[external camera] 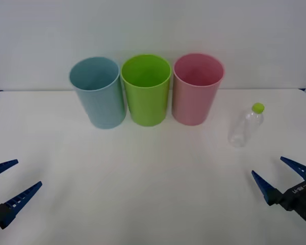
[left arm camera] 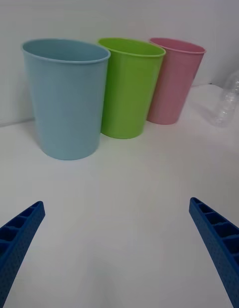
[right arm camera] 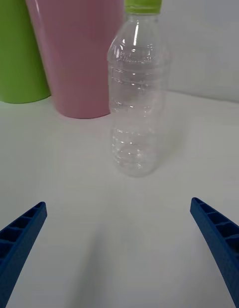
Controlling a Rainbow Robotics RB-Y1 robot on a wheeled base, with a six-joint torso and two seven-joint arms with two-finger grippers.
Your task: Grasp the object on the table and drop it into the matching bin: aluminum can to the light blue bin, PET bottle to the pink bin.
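A small clear PET bottle (external camera: 246, 127) with a yellow-green cap stands upright on the white table (external camera: 153, 194), to the right of the pink bin (external camera: 197, 89). My right gripper (external camera: 280, 176) is open near the table's front right, a short way in front of the bottle and apart from it. The right wrist view has the bottle (right arm camera: 135, 94) straight ahead between the open fingers, with the pink bin (right arm camera: 77, 49) behind it. The light blue bin (external camera: 98, 92) stands at the left of the row. My left gripper (external camera: 13, 178) waits open at the front left.
A lime green bin (external camera: 146, 89) stands between the light blue and pink bins, the three close together in a row at the back. A plain white wall runs behind the table. Bare tabletop lies between the grippers and the bins.
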